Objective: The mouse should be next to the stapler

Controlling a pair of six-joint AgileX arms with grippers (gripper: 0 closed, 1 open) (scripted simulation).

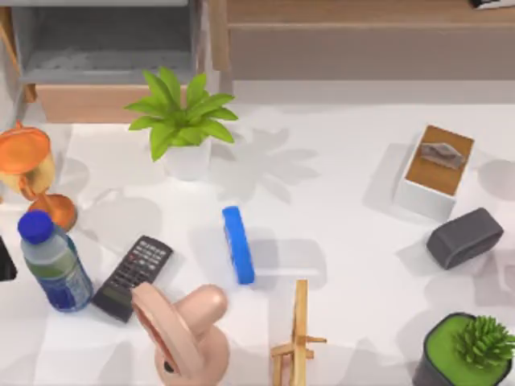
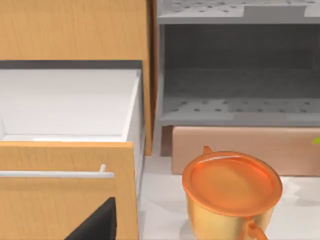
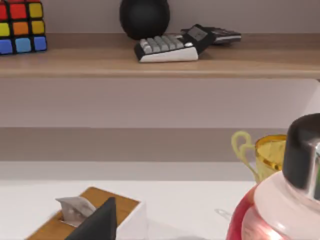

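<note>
Stapler (image 1: 237, 244): blue bar, table centre.
Mouse: you must locate it first.
Jaws: cannot tell for either arm.
Approach: keep clear of the remote (image 1: 132, 277).

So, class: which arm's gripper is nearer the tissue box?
Right. The right gripper sits just by the tissue box, at the right of the table. The left gripper faces the orange cup, at the far left.
</note>
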